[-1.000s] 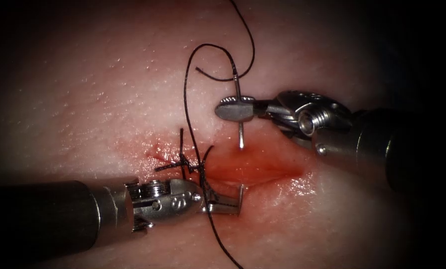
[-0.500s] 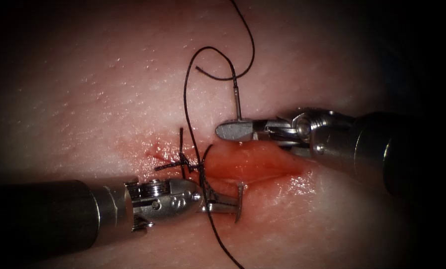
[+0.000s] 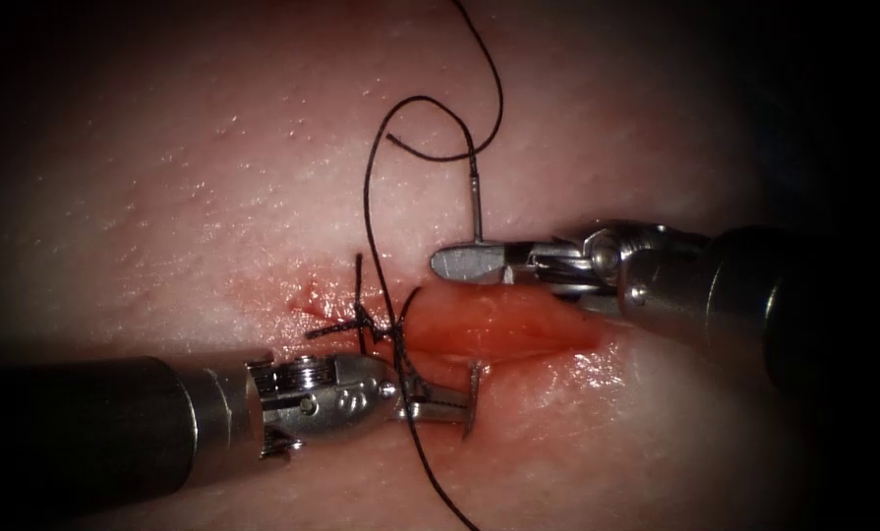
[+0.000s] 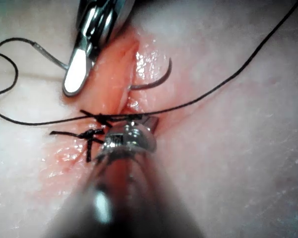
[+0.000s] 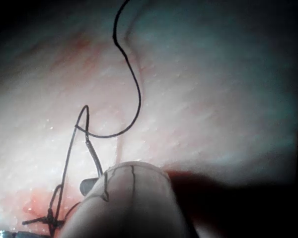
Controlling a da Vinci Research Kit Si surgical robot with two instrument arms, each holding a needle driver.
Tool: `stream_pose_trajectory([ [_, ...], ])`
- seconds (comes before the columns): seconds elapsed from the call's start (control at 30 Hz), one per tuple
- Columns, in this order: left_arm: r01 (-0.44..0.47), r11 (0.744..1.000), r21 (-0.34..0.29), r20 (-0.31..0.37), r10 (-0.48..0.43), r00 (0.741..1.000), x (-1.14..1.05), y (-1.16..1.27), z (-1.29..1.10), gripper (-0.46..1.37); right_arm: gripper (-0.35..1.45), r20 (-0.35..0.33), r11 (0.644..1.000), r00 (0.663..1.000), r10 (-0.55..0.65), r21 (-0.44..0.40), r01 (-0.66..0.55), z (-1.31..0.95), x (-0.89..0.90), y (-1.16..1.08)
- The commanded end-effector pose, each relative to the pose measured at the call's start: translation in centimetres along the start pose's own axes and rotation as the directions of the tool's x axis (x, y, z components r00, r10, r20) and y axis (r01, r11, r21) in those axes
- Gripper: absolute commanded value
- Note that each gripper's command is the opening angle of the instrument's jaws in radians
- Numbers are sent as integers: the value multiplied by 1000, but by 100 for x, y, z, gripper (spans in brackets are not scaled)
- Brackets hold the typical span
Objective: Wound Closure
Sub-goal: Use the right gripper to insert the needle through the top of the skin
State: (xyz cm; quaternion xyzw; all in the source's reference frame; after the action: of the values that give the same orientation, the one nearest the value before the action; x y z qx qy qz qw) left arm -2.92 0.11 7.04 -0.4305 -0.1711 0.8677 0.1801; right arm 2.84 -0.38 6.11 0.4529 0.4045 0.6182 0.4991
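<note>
The cut [image 3: 518, 329] runs left to right across the tissue [image 3: 213, 177]. My right tool [image 3: 464, 262] is shut on the curved needle [image 3: 476, 211] close to its tail, just above the cut's far edge. The needle goes down into the tissue, and its tip [image 3: 473, 398] stands out of the near edge. In the left wrist view the emerged arc of the needle [image 4: 156, 82] shows beside the cut. My left tool [image 3: 454, 405] rests open on the near edge next to the tip and holds nothing. Black thread [image 3: 369, 197] loops from the needle's tail.
A tied stitch with short cut ends [image 3: 361, 324] sits at the cut's left end. The long thread crosses it and runs past the left tool toward the near side. Red fluid [image 3: 548, 339] wets the open cut. The right tool's shaft [image 3: 715, 285] lies over the cut's right end.
The right tool came down to the cut's far edge and rolled, driving the needle in. The stretch below its jaws went into the tissue. The left tool stayed put.
</note>
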Motion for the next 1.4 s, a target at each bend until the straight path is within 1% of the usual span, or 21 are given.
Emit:
stream_pose_trajectory([
  [0.03, 1, 1000, -5, 1, -1, 1000, 1, 0, -1, -35, 24, -5, 987, 987, -164, -3, 164, 0, 5, 8],
  [0.1, 1, 1000, -5, 1, -1, 1000, 1, 0, -1, -35, 41, -11, 983, 983, -185, 0, 185, -1, 8, 10],
  [0.2, 1, 1000, -5, 1, -1, 1000, 1, 0, -1, -35, 52, -51, 967, 965, -256, -8, 256, -5, 17, 13],
  [0.23, 1, 1000, -6, 0, -1, 1000, 1, 0, -2, -35, 71, -76, 960, 957, -281, -19, 280, -7, 21, 14],
  [0.27, 1, 1000, -6, 0, -1, 1000, 1, 0, -2, -35, 78, -92, 954, 949, -300, -26, 299, -8, 24, 15],
  [0.33, 1, 1000, -4, 1, -1, 1000, 1, 1, -4, -35, 84, -122, 939, 931, -343, -32, 341, -12, 30, 16],
  [0.4, 1, 1000, -2, 2, -1, 1000, 1, 1, -6, -35, 99, -144, 931, 920, -364, -37, 363, -15, 36, 16],
  [0.43, 7, 1000, -1, 2, -7, 1000, 1, 2, -8, -35, 112, -163, 908, 894, -418, -46, 416, -18, 43, 17],
  [0.5, 1, 1000, 1, 6, -1, 1000, 1, 2, -9, -35, 117, -176, 892, 875, -451, -50, 449, -22, 48, 18],
  [0.6, -9, 1000, 2, 0, 9, 1000, 2, 1, -9, -35, 127, -183, 841, 822, -540, -71, 537, -29, 60, 17],
  [0.63, -9, 1000, 2, 0, 9, 1000, 3, 0, -8, -35, 127, -182, 825, 806, -563, -78, 559, -30, 63, 17],
  [0.67, -13, 1000, 4, -5, 13, 1000, 5, 0, -8, -35, 127, -178, 793, 774, -608, -93, 602, -34, 68, 16],
  [0.73, -23, 1000, 5, -10, 23, 1000, 7, -1, -8, -35, 126, -175, 767, 747, -641, -108, 633, -39, 73, 15],
  [0.77, -34, 999, 9, -14, 34, 999, 9, -2, -9, -35, 125, -171, 741, 722, -671, -118, 661, -42, 77, 14],
  [0.83, -53, 998, 18, -28, 54, 998, 13, -3, -11, -35, 123, -154, 656, 639, -754, -132, 743, -52, 85, 13],
  [0.87, -59, 998, 18, -28, 59, 998, 13, -3, -11, -35, 123, -151, 643, 626, -765, -134, 754, -53, 86, 13],
  [0.9, -69, 997, 20, -39, 69, 997, 15, -3, -13, -35, 122, -144, 594, 577, -804, -143, 792, -59, 90, 14],
  [1.07, -119, 992, 32, -55, 121, 991, 24, 0, -18, -35, 122, -102, 439, 427, -898, -220, 871, -80, 105, 15],
  [1.17, -151, 988, 40, -62, 153, 986, 29, 2, -19, -33, 122, -86, 414, 406, -910, -256, 874, -91, 107, 17],
  [1.3, -187, 981, 49, -68, 190, 979, 35, 3, -17, -17, 121, -80, 402, 395, -915, -267, 876, -97, 105, 19],
  [1.4, -212, 976, 58, -75, 216, 973, 39, 2, -14, 7, 120, -83, 399, 391, -917, -261, 879, -97, 99, 22],
])
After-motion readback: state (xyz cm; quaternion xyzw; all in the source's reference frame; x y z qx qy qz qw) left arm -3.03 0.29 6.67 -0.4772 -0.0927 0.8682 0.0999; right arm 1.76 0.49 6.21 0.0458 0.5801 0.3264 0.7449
